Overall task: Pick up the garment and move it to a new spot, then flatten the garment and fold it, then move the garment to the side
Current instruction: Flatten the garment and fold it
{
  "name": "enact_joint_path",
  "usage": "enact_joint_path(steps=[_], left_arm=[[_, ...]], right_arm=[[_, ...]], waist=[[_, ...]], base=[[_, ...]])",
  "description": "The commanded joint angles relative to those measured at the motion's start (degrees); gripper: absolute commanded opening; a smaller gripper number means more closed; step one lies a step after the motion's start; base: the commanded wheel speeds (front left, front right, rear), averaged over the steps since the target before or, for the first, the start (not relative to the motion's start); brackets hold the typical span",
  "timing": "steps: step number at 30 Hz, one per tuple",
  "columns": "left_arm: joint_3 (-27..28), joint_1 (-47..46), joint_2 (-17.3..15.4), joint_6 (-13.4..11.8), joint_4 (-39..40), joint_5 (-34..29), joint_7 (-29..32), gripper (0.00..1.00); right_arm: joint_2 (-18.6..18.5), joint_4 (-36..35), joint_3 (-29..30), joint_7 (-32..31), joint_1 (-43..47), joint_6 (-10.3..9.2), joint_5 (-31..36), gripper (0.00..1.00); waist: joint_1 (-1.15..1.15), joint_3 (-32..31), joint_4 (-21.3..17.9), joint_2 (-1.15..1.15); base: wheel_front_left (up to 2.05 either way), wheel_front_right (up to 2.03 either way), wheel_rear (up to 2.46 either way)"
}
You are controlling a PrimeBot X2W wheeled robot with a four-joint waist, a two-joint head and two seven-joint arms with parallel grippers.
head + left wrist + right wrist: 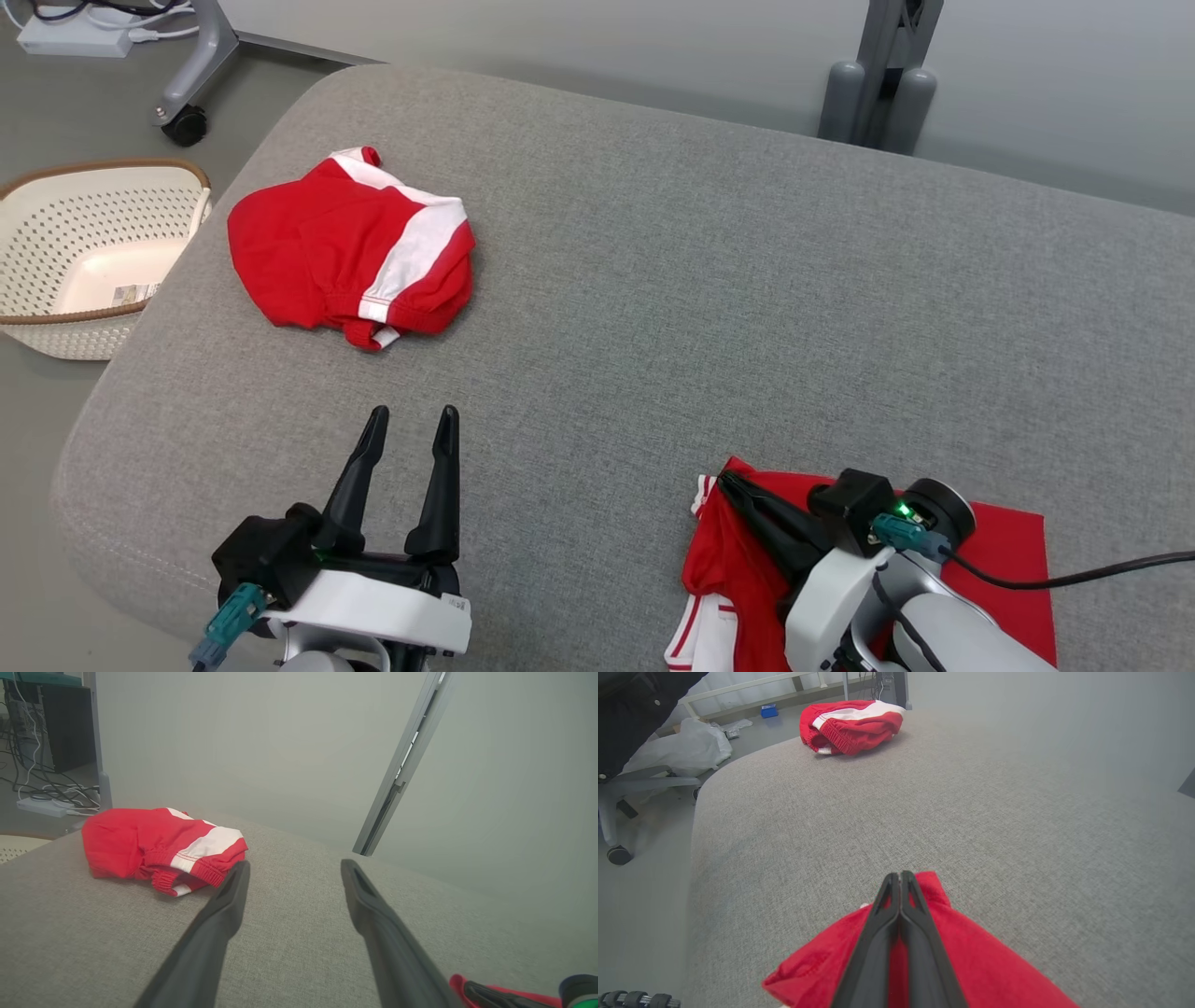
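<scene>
Left pincer [414, 413]: hovering wide open, holding nothing.
Right pincer [731, 480]: lying closed on a corner of the near-right red garment [999, 541].

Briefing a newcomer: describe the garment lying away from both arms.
Grey cushion, far left corner, beside the white perforated basket. A bundled red garment with a broad white band; the other red garment lies flat under the right end effector.

Two garments [350, 252] [1004, 551], one basket [56, 233]
</scene>
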State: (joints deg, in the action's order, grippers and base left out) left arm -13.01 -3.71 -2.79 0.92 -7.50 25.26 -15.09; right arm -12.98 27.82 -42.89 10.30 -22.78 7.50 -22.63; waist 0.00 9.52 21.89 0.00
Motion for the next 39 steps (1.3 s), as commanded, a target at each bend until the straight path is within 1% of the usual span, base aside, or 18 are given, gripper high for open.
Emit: enact_joint_path(steps=[1,6,10,13,19,26,31,39], left_arm=[[0.2,0.2,-0.2,-0.4,-0.1,0.3,-0.1,1.00],[0.4,0.4,-0.2,-0.5,-0.1,0.5,-0.1,1.00],[0.7,0.5,-0.2,-0.6,-0.2,0.7,-0.1,1.00],[0.9,0.6,-0.2,-0.5,-0.3,0.6,-0.1,1.00],[1.4,0.6,-0.2,-0.4,-0.2,0.1,-0.1,1.00],[1.9,0.8,-0.2,-0.2,-0.3,-0.4,-0.1,1.00],[2.0,0.7,-0.2,0.0,-0.4,-0.5,-0.1,1.00],[2.0,0.5,-0.2,0.3,-0.6,-0.6,-0.1,1.00]], right_arm=[[0.0,0.3,-0.6,-0.3,-0.6,-0.02,0.1,0.00],[0.1,0.4,-2.3,-1.2,-0.9,-0.02,-1.0,0.00],[0.0,-0.5,-3.3,-0.5,-1.3,-0.02,-2.3,0.00],[-0.4,-1.3,-2.2,0.6,-1.2,-0.02,-3.2,0.00],[-2.1,-3.3,2.5,1.5,1.6,-0.02,-2.5,0.00],[-4.3,-6.8,5.5,-1.2,8.5,-0.02,-1.0,0.00],[-4.9,-9.5,4.7,-3.9,13.1,-0.02,-1.5,0.00],[-5.4,-13.0,-0.5,-7.9,15.3,-0.02,-4.3,0.00]], waist=[[0.00,-0.2,0.3,0.00],[0.00,-0.4,0.6,0.00],[0.00,-0.6,0.3,0.00],[0.00,-0.9,-0.3,0.00],[0.00,-1.5,-2.0,0.00],[0.00,-2.0,-3.2,0.00],[0.00,-2.0,-3.3,0.00],[0.00,-2.3,-2.8,0.00]], base=[[0.00,0.00,0.00],[0.00,0.00,0.00],[0.00,0.00,0.00],[0.00,0.00,0.00],[0.00,0.00,0.00],[0.00,0.00,0.00],[0.00,0.00,0.00],[0.00,0.00,0.00]])
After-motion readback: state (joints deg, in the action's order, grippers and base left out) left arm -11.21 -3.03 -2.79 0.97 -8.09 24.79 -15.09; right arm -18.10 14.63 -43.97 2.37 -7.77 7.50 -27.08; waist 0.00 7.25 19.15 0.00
